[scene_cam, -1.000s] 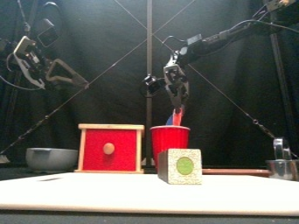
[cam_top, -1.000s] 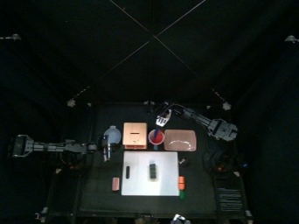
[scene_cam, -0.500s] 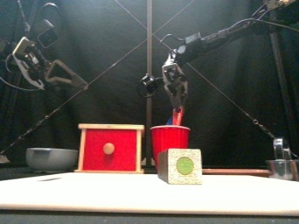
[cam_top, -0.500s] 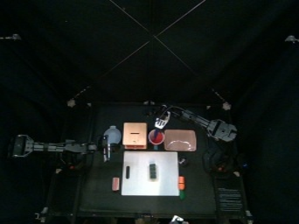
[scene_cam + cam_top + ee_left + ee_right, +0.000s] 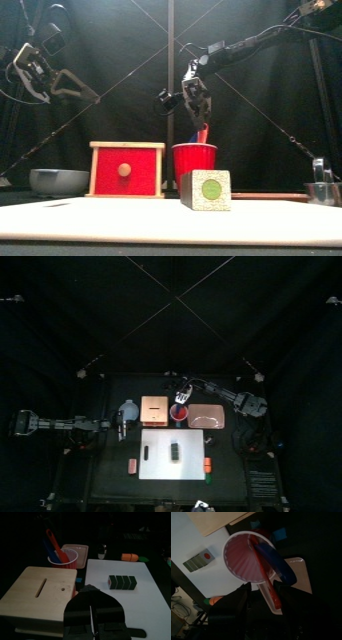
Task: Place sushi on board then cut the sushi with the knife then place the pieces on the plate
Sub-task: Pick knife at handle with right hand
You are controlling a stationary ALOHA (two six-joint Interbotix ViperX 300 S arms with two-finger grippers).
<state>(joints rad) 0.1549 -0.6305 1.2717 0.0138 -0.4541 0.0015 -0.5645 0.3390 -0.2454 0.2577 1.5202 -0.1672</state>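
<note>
While right tool [image 5: 199, 114] hovers open at red knife [image 5: 272, 595] — one sushi roll [image 5: 123, 582].

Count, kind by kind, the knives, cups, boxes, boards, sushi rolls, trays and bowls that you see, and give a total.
Knives: 2 (red knife, blue knife)
Cup: 1
Box: 1
Board: 1
Sushi: 1
Tray: 1
Bowl: 1
Total: 8

1 white cutting board [image 5: 151, 452]; 1 toy sushi roll [image 5: 175, 451]; 1 red cup [image 5: 195, 160]; 1 red knife [image 5: 266, 582]; 1 blue knife [image 5: 278, 562]; 1 wooden box [image 5: 155, 408]; 1 pink tray [image 5: 207, 414]; 1 blue-grey bowl [image 5: 59, 181]; 1 round metal cutter [image 5: 322, 192]; 1 orange toy [image 5: 209, 463]; 1 brown toy [image 5: 131, 465].
</note>
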